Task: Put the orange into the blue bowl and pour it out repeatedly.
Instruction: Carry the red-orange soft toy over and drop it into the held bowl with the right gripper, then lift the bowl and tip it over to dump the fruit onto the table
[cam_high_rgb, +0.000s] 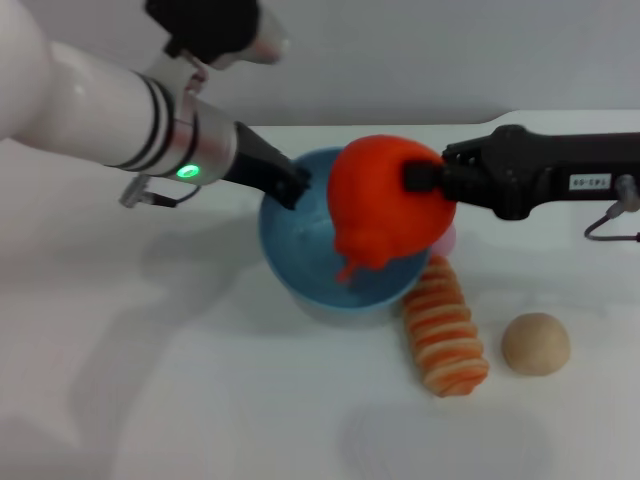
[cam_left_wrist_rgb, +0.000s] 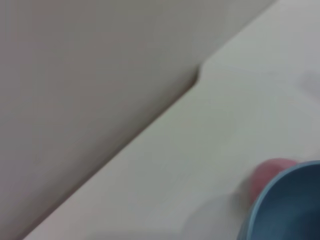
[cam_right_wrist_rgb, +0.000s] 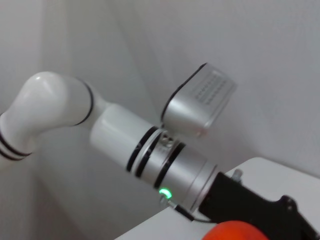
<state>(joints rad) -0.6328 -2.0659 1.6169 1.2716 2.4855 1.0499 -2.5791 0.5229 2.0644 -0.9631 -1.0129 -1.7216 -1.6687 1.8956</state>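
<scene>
The orange (cam_high_rgb: 380, 205) hangs over the blue bowl (cam_high_rgb: 300, 245) with its stem tip pointing down. My right gripper (cam_high_rgb: 422, 188) reaches in from the right and is shut on the orange's side. My left gripper (cam_high_rgb: 290, 185) comes from the upper left and is shut on the bowl's left rim. The bowl is held up above the white table. In the left wrist view the bowl's edge (cam_left_wrist_rgb: 290, 210) and a small pink thing beside it show. In the right wrist view the top of the orange (cam_right_wrist_rgb: 235, 232) shows under the left arm.
A long orange-and-cream striped roll (cam_high_rgb: 445, 325) lies just right of the bowl, and a tan ball (cam_high_rgb: 535, 343) lies further right. A small pink thing (cam_high_rgb: 447, 240) (cam_left_wrist_rgb: 270, 175) peeks out behind the bowl. The table's far edge meets a grey wall.
</scene>
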